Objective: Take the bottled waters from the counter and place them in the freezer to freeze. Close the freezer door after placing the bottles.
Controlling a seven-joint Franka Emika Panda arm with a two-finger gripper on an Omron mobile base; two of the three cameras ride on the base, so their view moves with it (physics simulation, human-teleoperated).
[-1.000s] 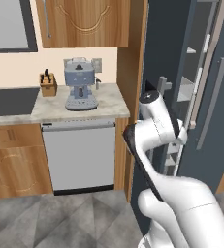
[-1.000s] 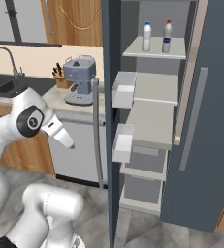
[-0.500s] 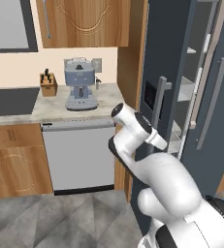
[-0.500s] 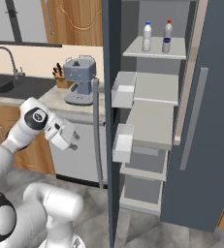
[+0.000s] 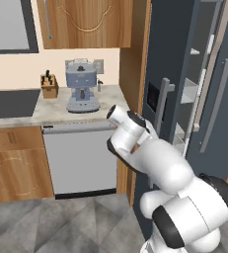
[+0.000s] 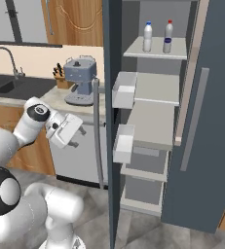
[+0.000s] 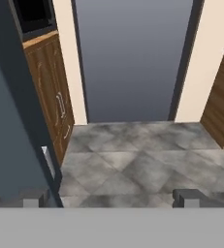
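In the right base view the two bottles stand upright side by side on the freezer's (image 6: 148, 112) top shelf, at the upper right of the frame: the blue-capped bottle (image 6: 147, 37) on the left, the red-capped bottle (image 6: 168, 37) just beside it on the right. The freezer door (image 6: 111, 97) stands open, seen edge-on down the middle of that frame, with its long grey handle (image 6: 98, 131) on the side facing the counter (image 6: 55, 97).

The gripper (image 6: 77, 137) sits at centre left of the right base view, in front of the silver dishwasher (image 6: 80, 155) and left of the door handle, apart from it. Its fingers are spread wide with nothing between them; in the hand view the two tips (image 7: 32, 196) rise far apart at the bottom corners, over grey tiled floor (image 7: 137, 160).

In the left base view a coffee machine (image 5: 81, 85) and a knife block (image 5: 49, 85) stand on the counter at upper left.
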